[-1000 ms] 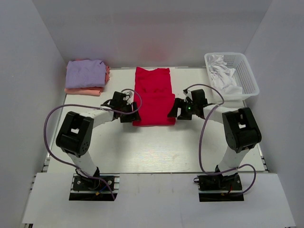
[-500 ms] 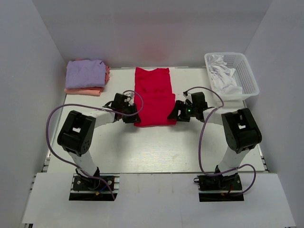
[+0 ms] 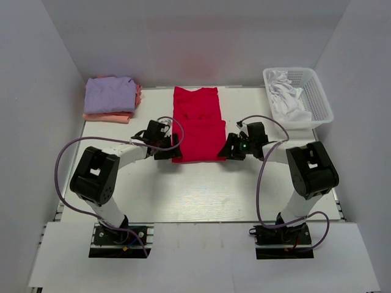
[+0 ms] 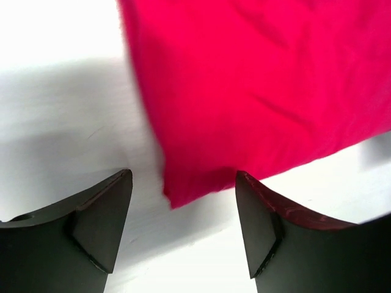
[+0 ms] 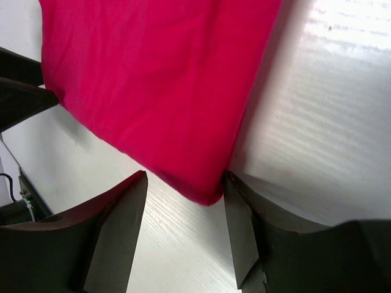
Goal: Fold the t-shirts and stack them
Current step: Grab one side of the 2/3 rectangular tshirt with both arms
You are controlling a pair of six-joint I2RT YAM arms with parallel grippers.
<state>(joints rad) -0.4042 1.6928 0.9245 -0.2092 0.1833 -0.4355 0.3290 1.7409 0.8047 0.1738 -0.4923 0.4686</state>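
1. The left gripper [image 4: 183, 178] is low over the white table [image 3: 201, 189] with its two fingers spread wide and nothing pinched between them.
2. The near left corner of the folded red t-shirt [image 3: 197, 125] lies flat in the gap between those fingers. The rest of the shirt stretches away ahead of the gripper and to its right.
3. The right gripper [image 5: 185, 177] mirrors this. Its fingers are also spread and hold nothing, and the shirt's near right corner sits between them, close to the right-hand finger.
4. The shirt looks like thin, soft cotton folded into a few layers. It is probably light and limp, so it should sag and slide apart if lifted by one layer only.
5. The best hold appears to be these two near corners, each gripper closing through every layer at the edge, so the fold travels as one piece.
6. Well beyond the left gripper and out to its left, a lavender t-shirt [image 3: 110, 93] rests on top of a salmon-pink t-shirt [image 3: 107, 116].
7. Beyond the right gripper and to its right stands a white basket [image 3: 321, 97] holding white cloth.
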